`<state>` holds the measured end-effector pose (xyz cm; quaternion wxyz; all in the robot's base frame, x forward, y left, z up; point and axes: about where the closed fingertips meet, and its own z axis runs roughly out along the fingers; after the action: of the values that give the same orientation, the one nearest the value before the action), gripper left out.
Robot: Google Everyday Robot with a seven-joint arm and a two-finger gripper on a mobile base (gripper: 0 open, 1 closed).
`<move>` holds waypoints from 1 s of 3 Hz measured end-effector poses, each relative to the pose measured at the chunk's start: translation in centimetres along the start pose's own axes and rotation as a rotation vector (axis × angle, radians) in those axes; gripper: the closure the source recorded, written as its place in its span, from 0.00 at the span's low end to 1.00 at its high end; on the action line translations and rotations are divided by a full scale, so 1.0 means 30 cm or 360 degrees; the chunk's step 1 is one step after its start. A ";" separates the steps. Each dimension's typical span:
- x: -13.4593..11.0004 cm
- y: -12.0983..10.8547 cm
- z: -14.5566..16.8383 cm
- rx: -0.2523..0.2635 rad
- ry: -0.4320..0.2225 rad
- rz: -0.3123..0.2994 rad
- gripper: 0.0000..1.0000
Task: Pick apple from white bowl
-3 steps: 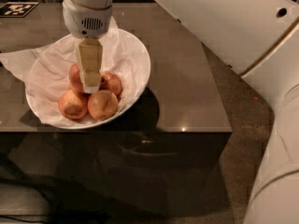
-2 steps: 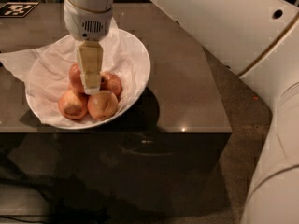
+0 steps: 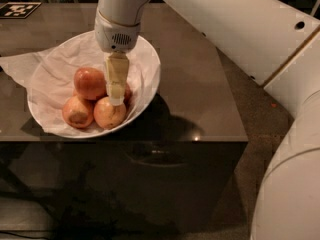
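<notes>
The white bowl (image 3: 150,66) sits on the dark table, lined with crumpled white tissue. Several apples lie in it. The reddest, glossy apple (image 3: 89,82) is at the back left of the pile. Two paler blotchy apples (image 3: 77,112) (image 3: 109,114) lie in front of it. Another apple (image 3: 128,92) is mostly hidden behind my gripper. My gripper (image 3: 116,100) hangs straight down into the bowl, just right of the red apple, with its tip above the front right pale apple. It holds nothing that I can see.
The tissue paper (image 3: 17,64) spills over the bowl's left rim onto the dark glossy table (image 3: 200,84). A black-and-white marker tag (image 3: 17,9) lies at the table's far left corner. My white arm (image 3: 240,29) crosses the upper right. The table's front edge runs just below the bowl.
My gripper has moved to the right inside the bowl, uncovering the red apple. The apples and the bowl have not moved.
</notes>
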<state>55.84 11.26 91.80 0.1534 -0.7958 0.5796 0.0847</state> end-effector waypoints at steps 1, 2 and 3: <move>0.011 -0.003 0.008 -0.0011 -0.0006 0.0010 0.00; -0.036 0.000 0.005 0.0026 -0.0001 -0.0039 0.00; -0.138 0.002 0.033 0.0041 0.0013 -0.0124 0.00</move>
<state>54.52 15.30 92.16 0.1646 -0.8160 0.5499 0.0680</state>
